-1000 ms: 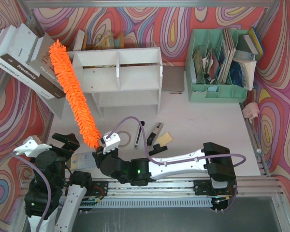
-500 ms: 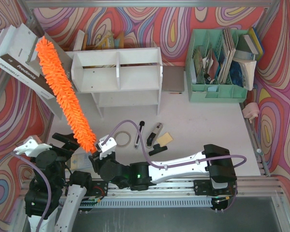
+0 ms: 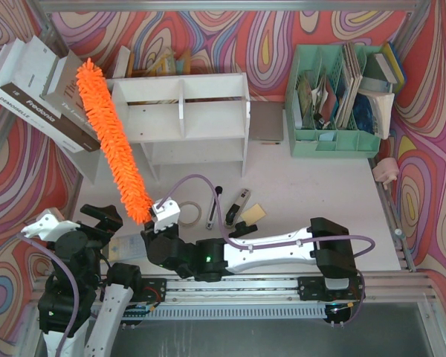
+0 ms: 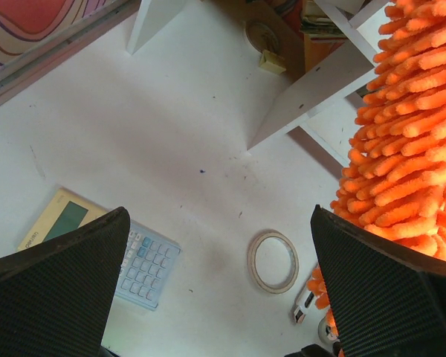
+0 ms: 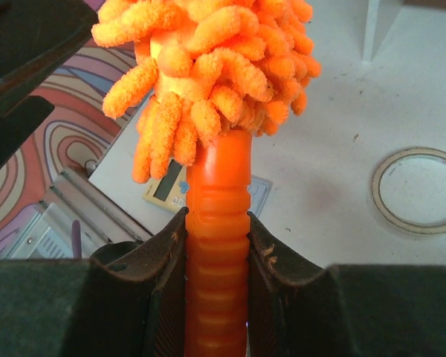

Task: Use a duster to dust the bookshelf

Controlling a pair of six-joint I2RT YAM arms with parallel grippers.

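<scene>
The white bookshelf (image 3: 208, 104) stands at the back of the table, and its white boards (image 4: 320, 82) show in the left wrist view. The orange fluffy duster (image 3: 111, 141) slants up and to the left, its strands against the shelf's left end and its tip by the leaning books. My right gripper (image 3: 154, 218) is shut on the duster's ribbed orange handle (image 5: 217, 260), both fingers pressed to it (image 5: 215, 219). The left gripper (image 4: 219, 212) hangs open over the table at the near left (image 3: 98, 217), holding nothing, with the duster's strands (image 4: 409, 134) just to its right.
Large books (image 3: 37, 89) lean at the back left beside the shelf. A mint-green organizer (image 3: 334, 97) with papers stands at the back right. A tape ring (image 4: 273, 261), a calculator (image 4: 145, 264), pens (image 3: 238, 204) and a small card (image 3: 253, 212) lie near the arms.
The duster swung left away from the shelf half a second ago and has come back right against the shelf's left end. The left arm has not moved.
</scene>
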